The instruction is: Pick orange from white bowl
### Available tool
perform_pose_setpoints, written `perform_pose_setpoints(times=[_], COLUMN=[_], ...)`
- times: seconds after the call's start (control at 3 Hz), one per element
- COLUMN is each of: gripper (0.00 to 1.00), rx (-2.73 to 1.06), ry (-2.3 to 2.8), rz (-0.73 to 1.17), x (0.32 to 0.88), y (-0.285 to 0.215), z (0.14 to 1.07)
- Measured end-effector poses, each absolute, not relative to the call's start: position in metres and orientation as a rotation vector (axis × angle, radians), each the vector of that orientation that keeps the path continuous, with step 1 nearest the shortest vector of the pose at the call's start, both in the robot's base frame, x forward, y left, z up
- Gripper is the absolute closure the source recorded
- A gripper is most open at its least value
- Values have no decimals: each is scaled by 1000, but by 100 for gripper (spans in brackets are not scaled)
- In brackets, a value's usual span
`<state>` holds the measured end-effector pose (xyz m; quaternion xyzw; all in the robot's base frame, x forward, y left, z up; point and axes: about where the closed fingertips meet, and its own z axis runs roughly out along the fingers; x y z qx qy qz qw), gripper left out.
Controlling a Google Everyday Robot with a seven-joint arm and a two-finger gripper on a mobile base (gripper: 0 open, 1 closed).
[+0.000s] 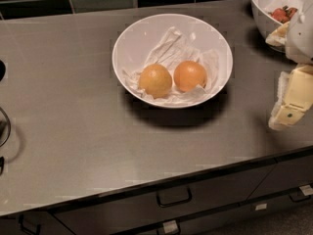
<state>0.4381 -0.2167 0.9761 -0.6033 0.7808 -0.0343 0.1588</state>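
Note:
The white bowl (134, 37) stands on the grey counter, lined with crumpled white paper. Two round fruits lie side by side in its near half. The orange (190, 75), deeper and slightly reddish, is on the right. A paler, yellower orange (155, 80) is on the left, close beside it. My gripper (290, 107), cream coloured, hangs at the right edge of the view, well to the right of the bowl and above the counter. It holds nothing that I can see.
A smaller white bowl (264, 13) with red berries stands at the back right, partly behind my arm. A dark tiled wall runs along the back. The counter's front edge has drawers with handles (173, 198) below. Dark objects sit at the left edge.

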Motion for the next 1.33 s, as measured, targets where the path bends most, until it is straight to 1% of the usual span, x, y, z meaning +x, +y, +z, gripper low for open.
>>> perform_pose_setpoints(times=[0.33, 0.67, 1.33], gripper=[0, 0, 0], rx=[-1725, -1762, -1886], ry=[2232, 2207, 2078], rz=[-98, -87, -47], x=[438, 459, 517], y=[-217, -207, -166], z=[976, 975, 970])
